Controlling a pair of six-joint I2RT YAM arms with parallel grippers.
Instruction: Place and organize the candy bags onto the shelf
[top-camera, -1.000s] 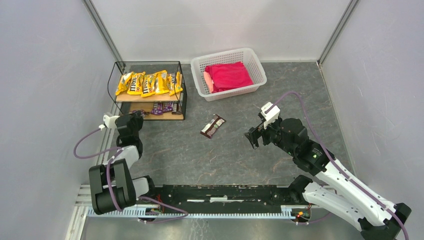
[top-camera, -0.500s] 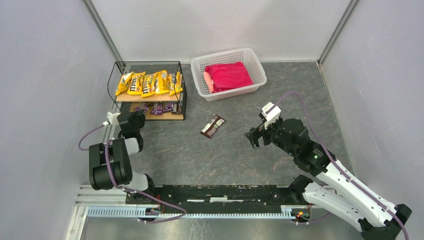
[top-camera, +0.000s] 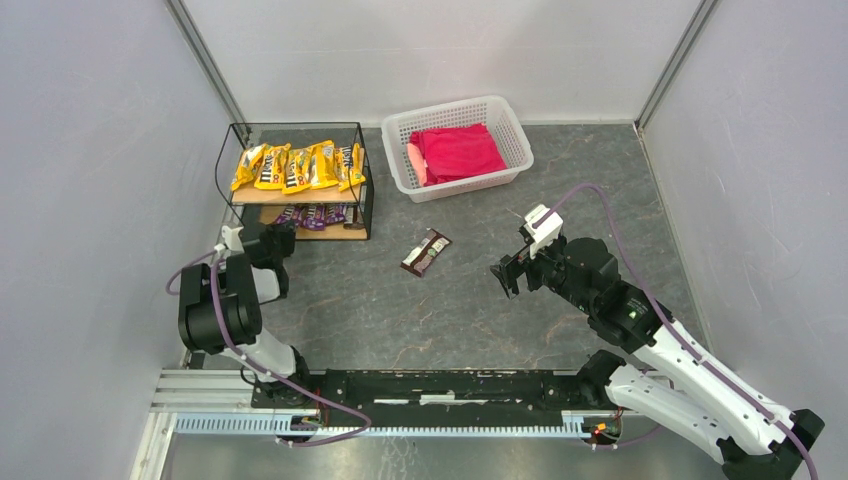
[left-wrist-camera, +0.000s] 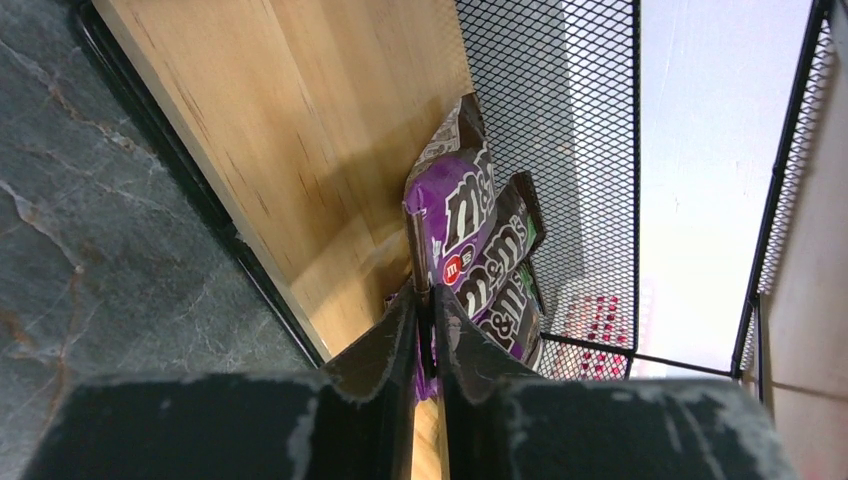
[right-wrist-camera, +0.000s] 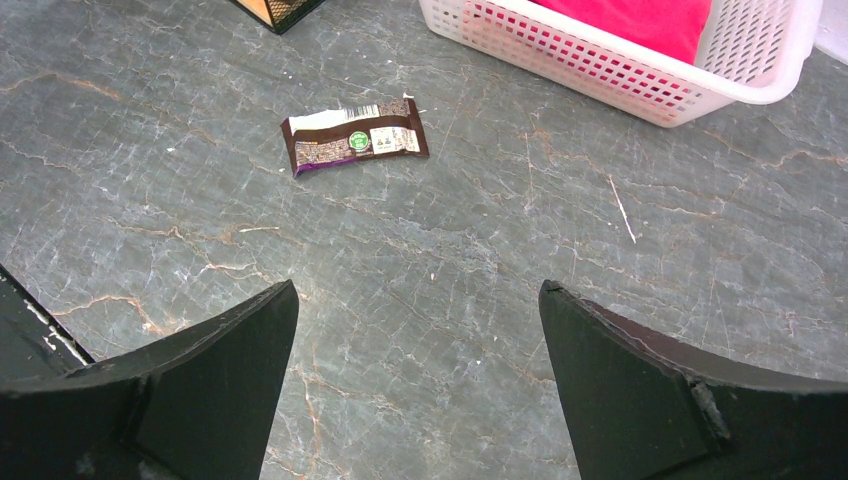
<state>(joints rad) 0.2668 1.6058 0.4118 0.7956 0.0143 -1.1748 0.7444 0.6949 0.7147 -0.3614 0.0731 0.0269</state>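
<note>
Purple packet (left-wrist-camera: 450, 240) stands on edge on shelf (left-wrist-camera: 300, 150) lower board, far left, joining matching row. Left gripper (left-wrist-camera: 425, 340) nearly closed, pinching its seam. Right gripper (right-wrist-camera: 415, 340) wide open, empty, poised near loose brown packet (right-wrist-camera: 353, 140) on tabletop (right-wrist-camera: 450, 250) centre.

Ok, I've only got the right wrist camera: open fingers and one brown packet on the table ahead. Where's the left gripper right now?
Observer: At the lower board of the shelf. The left gripper has its fingers close together with the edge of a purple candy bag between them. I can't tell whether the bag is pinched or released.
Operator: What's on the top board?
Observer: A row of yellow bags, lying side by side across it.
Operator: Any other packets loose besides mine?
Observer: No, the top camera shows only that brown packet on the table, right of the shelf.
</note>
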